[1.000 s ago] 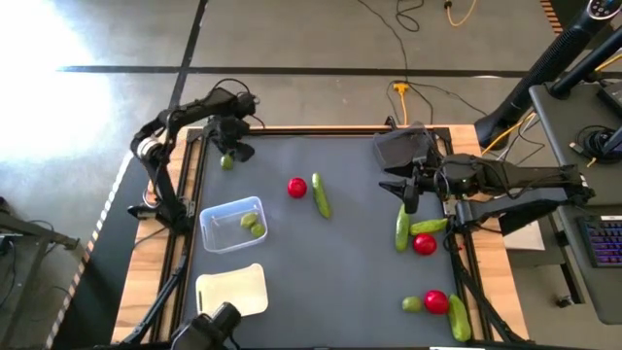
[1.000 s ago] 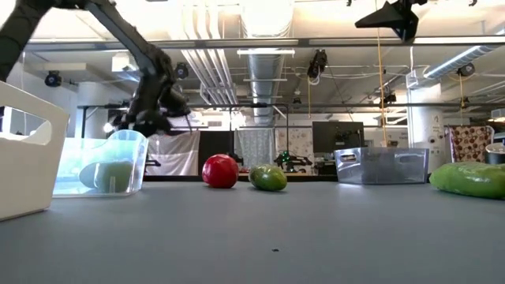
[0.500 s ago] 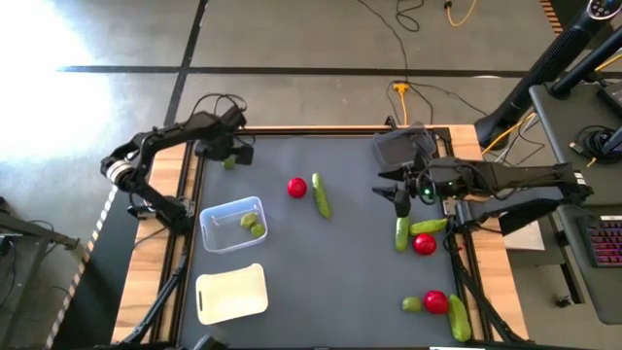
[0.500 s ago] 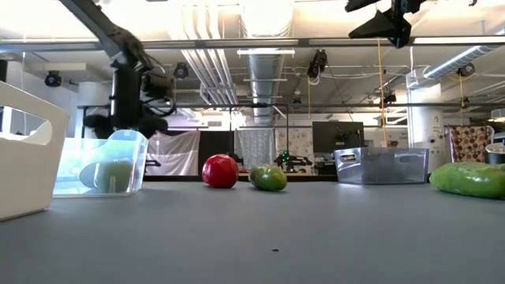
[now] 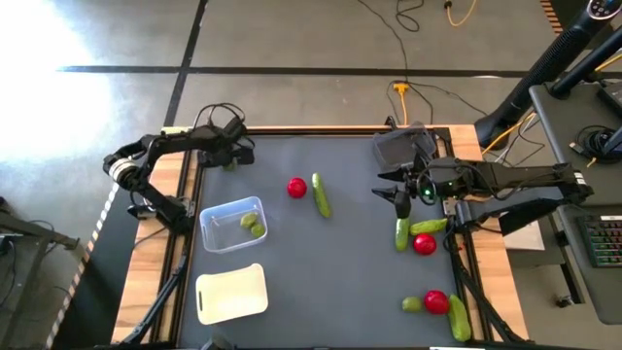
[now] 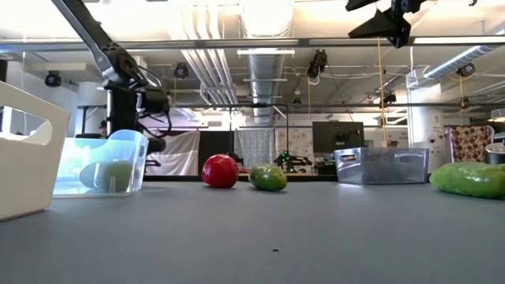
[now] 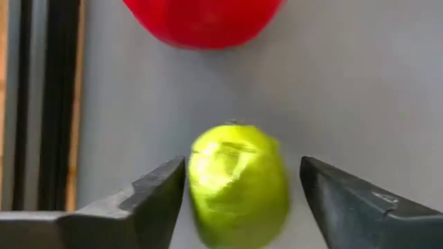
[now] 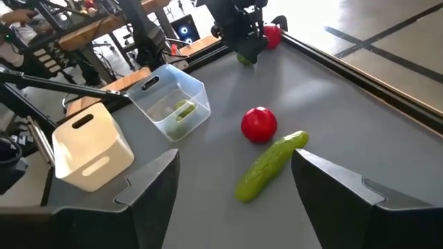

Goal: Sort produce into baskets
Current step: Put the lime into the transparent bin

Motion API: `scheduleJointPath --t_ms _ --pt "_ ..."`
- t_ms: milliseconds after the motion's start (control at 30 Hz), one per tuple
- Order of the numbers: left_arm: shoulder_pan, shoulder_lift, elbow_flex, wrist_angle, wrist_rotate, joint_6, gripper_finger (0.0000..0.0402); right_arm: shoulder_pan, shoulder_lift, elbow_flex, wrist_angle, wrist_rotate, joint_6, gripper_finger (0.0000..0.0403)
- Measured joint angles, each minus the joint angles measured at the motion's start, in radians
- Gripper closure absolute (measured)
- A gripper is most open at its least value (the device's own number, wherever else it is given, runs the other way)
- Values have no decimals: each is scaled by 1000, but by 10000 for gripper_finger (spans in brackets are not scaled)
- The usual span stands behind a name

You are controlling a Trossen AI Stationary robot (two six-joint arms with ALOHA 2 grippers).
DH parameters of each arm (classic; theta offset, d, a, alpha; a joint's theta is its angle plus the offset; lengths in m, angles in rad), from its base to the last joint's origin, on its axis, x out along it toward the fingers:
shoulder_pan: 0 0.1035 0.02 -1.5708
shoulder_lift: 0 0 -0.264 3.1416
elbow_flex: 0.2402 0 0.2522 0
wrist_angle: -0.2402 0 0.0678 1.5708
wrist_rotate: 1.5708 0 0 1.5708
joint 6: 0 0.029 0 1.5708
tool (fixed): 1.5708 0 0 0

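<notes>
Lime (image 7: 239, 183) sits between my left gripper (image 7: 242, 200) jaws at the table (image 5: 340, 282) far-left corner; jaws apart, one side touching, other clear. Tomato (image 7: 204, 21) just beyond. My right gripper (image 5: 397, 194) hangs open above a cucumber (image 5: 402, 233).

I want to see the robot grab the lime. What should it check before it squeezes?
1. Lime between the left gripper fingers: ok, it sits in the gap.
2. Left fingers open: ok, a gap shows on one side of the lime; the other side looks close or touching.
3. Lime centred: not ok, it sits nearer one finger.
4. Clear basket ready for limes: ok, limes already lie in it.
5. Right gripper out of the way: ok, it hangs open above the table's right side.
6. Lime resting on the table: ok, it sits on the table top.
</notes>
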Motion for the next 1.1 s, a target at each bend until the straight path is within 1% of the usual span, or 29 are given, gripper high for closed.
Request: scheduleJointPath --t_ms 167,267,300,400,467,533,600,700,767,867,967,1033,1100 --pt "-4 0 -8 26 -36 -29 209 0 0 0 0 0 -14 145" --pt "-15 -2 -3 22 -20 -24 255 0 0 0 0 0 -18 150" --pt "-22 -5 0 21 -9 -13 264 0 0 -1 0 0 -18 152" --pt "-66 -48 13 1 17 25 265 0 0 -1 0 0 -19 156" --pt "-124 -102 30 -27 24 49 265 0 1 -1 0 0 -23 158" --pt "-212 -182 48 -69 25 68 265 0 1 -1 0 -2 -27 158" --pt "-322 -270 66 -93 25 80 265 0 3 -1 0 -4 0 157" --pt "-523 -387 78 -131 33 38 265 0 3 -1 0 -4 60 157" --pt "-670 -437 80 -154 50 5 265 0 3 -1 0 -3 46 159" --pt "-887 -462 78 -236 49 -105 265 0 3 -1 2 0 -25 163" --pt "-1061 -448 58 -309 45 -192 265 0 11 -1 11 8 -52 162" --pt "-1149 -426 45 -305 40 -223 265 0 21 -1 8 9 -54 159" --pt "-1179 -394 37 -329 33 -280 265 0 40 -1 9 9 -53 157"
